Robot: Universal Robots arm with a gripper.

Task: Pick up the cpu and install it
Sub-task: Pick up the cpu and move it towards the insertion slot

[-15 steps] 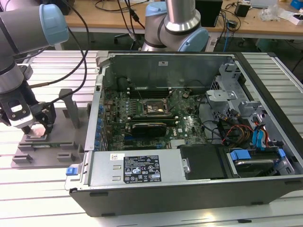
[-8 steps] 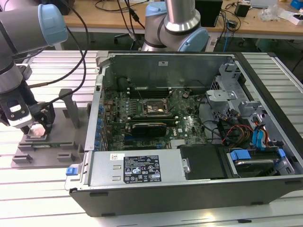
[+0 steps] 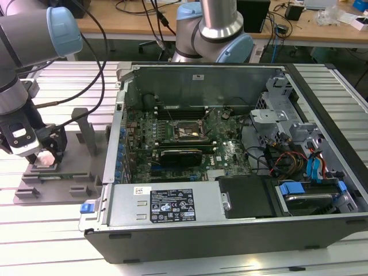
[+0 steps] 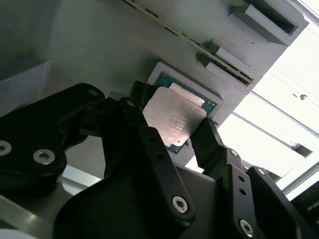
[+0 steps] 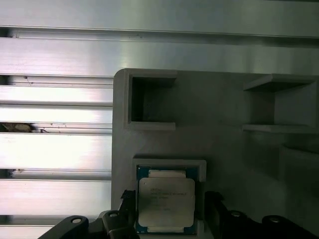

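The cpu [image 5: 165, 199], a small square chip with a silvery top plate, lies flat in a shallow pocket of the grey plastic tray [image 5: 224, 109]. In both wrist views my gripper [image 5: 169, 211] is low over it, with one black finger on each side of the chip. A narrow gap shows beside one finger [image 5: 214, 209], so the gripper is open around the cpu [image 4: 172, 117]. In the exterior view the gripper [image 3: 46, 158] stands over the tray [image 3: 57, 184] at that view's left, the chip's shiny top showing between its fingers. The black motherboard socket [image 3: 185, 131] sits inside the open computer case.
The open computer case [image 3: 230, 224] lies to the exterior view's right of the tray, its metal wall between tray and motherboard. Grey blocks and an upright post [image 3: 86, 129] rise from the tray. A second arm's base [image 3: 215, 34] stands behind the case. Cables hang nearby.
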